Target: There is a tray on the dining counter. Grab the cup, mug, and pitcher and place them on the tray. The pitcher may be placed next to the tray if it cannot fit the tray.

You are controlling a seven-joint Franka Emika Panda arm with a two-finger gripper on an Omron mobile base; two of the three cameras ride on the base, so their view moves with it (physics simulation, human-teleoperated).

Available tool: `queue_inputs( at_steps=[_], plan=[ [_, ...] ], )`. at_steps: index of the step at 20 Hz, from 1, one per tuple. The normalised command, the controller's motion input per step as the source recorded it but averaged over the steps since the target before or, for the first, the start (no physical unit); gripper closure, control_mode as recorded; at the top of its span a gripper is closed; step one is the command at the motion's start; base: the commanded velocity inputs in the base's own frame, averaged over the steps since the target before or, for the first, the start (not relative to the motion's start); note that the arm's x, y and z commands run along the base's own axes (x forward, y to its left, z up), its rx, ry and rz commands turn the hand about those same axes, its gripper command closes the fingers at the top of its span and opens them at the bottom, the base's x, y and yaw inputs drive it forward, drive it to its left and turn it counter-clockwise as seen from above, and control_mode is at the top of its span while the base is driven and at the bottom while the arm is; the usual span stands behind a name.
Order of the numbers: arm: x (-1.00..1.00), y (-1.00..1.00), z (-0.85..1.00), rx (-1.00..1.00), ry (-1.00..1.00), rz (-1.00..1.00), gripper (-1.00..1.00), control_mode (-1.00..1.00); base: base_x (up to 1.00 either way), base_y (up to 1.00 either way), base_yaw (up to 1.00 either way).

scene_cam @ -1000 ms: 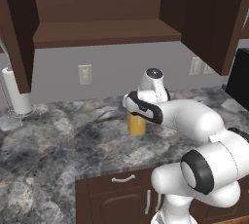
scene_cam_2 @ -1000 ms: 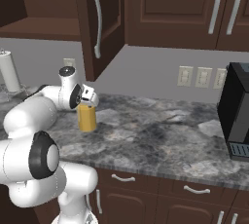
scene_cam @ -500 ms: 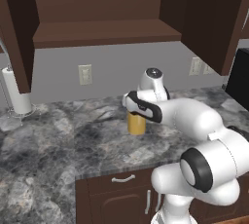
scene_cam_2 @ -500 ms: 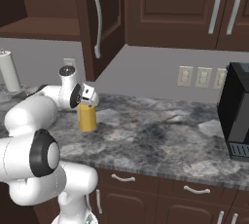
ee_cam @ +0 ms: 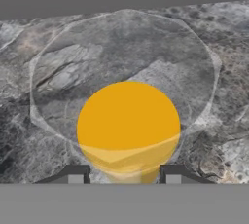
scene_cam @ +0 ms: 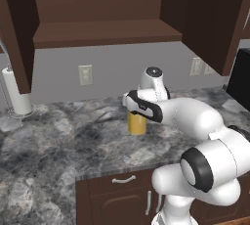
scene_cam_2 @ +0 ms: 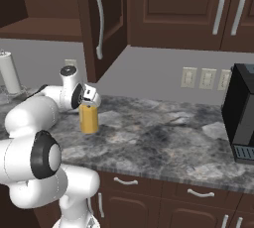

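The pitcher point(scene_cam: 137, 123) stands upright on the marbled surface point(scene_cam: 58, 150), near the middle of the left base view and well in from the front edge. Its lower part holds orange-yellow liquid; the clear upper part is hidden behind the claw point(scene_cam: 138, 113). In the right base view the pitcher point(scene_cam_2: 89, 118) sits at about 9 o'clock from picture centre, with the claw point(scene_cam_2: 89, 104) directly over its top.

The hand view looks straight down into the pitcher point(ee_cam: 127, 130): a round orange disc inside a wide clear rim, the marbled surface point(ee_cam: 44, 121) showing through the glass. The two fingertips point(ee_cam: 74, 175) rise at 6 o'clock, one on each side of the orange disc's lower edge. The claw is part-way spread around the pitcher; whether its tips press the glass cannot be told.

A paper towel roll point(scene_cam: 18, 99) stands at 9 o'clock in the left base view. A black coffee machine point(scene_cam_2: 241, 118) stands at 3 o'clock in the right base view.
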Motion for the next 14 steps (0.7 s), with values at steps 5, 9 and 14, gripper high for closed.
queue_inputs(
  at_steps=[5, 9, 14],
  plan=[
    [0.0, 0.0, 0.0, 0.0, 0.0, 0.0, 1.0, -1.0, 0.0, 0.0, 0.0],
    [0.0, 0.0, 0.0, 0.0, 0.0, 0.0, 1.0, -1.0, 0.0, 0.0, 0.0],
    [0.0, 0.0, 0.0, 0.0, 0.0, 0.0, 1.0, -1.0, 0.0, 0.0, 0.0]
  ],
)
